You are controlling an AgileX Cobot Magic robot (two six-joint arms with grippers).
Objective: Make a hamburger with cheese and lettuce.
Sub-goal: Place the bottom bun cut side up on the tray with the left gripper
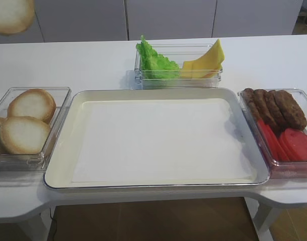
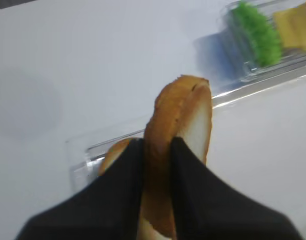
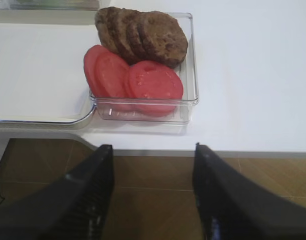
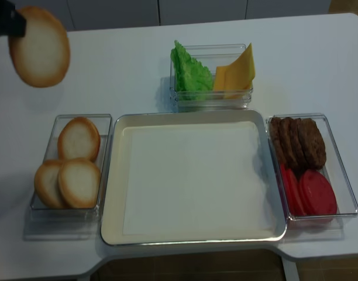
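Left gripper (image 2: 157, 150): fingers pinched on one bun half (image 4: 39, 54), held in the air at approx 10 o'clock of the tray (image 4: 112, 175), above the table (image 4: 120, 64).
Bun half pose: stands on edge; pale cut face turned toward the realsense cam, toasted rim up in the wrist view; long axis roughly vertical.
Right gripper (image 3: 153, 170): jaws spread wide, nothing between; hangs past the table edge, at 6 o'clock of the meat/tomato bin (image 3: 190, 75).
Lettuce (image 1: 154, 61): in clear bin at 12 o'clock of tray, leaves upright, left part of bin.
Cheese (image 1: 207, 60): same bin, right part, slices leaning, corner pointing up.
Spare buns (image 4: 71, 170): three, in clear bin at 9 o'clock.
Patties (image 1: 274, 108) + tomato slices (image 1: 289, 143): bin at 3 o'clock, patties at far end.
Surface: white table; tray lined w/ white paper.
Room: pale cabinet fronts behind, wood-tone floor below.
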